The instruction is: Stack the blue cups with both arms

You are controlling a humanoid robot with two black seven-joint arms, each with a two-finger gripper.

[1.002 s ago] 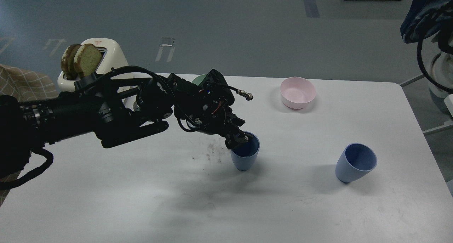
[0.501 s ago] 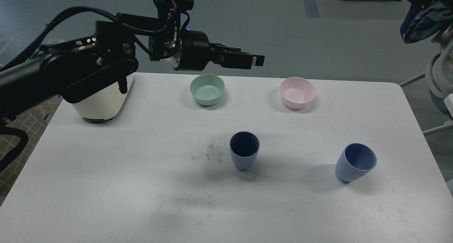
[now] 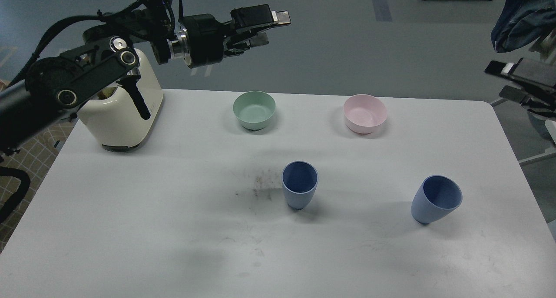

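Two blue cups stand upright and apart on the white table (image 3: 130, 228): one near the middle (image 3: 299, 184), one to the right (image 3: 436, 199). My left gripper (image 3: 270, 27) is held high above the table's far edge, beyond the green bowl, far from both cups. Its two fingers are spread and hold nothing. My right gripper (image 3: 500, 80) comes in at the right edge, above and beyond the right cup. Its two fingers are apart and empty.
A pale green bowl (image 3: 254, 110) and a pink bowl (image 3: 365, 113) sit at the back of the table. A cream toaster (image 3: 121, 111) stands at the back left under my left arm. A dark smudge (image 3: 260, 183) lies left of the middle cup.
My left gripper let go of the middle cup, rose high and drew back to the left. My right gripper has come into view at the right edge. The cups have not moved.
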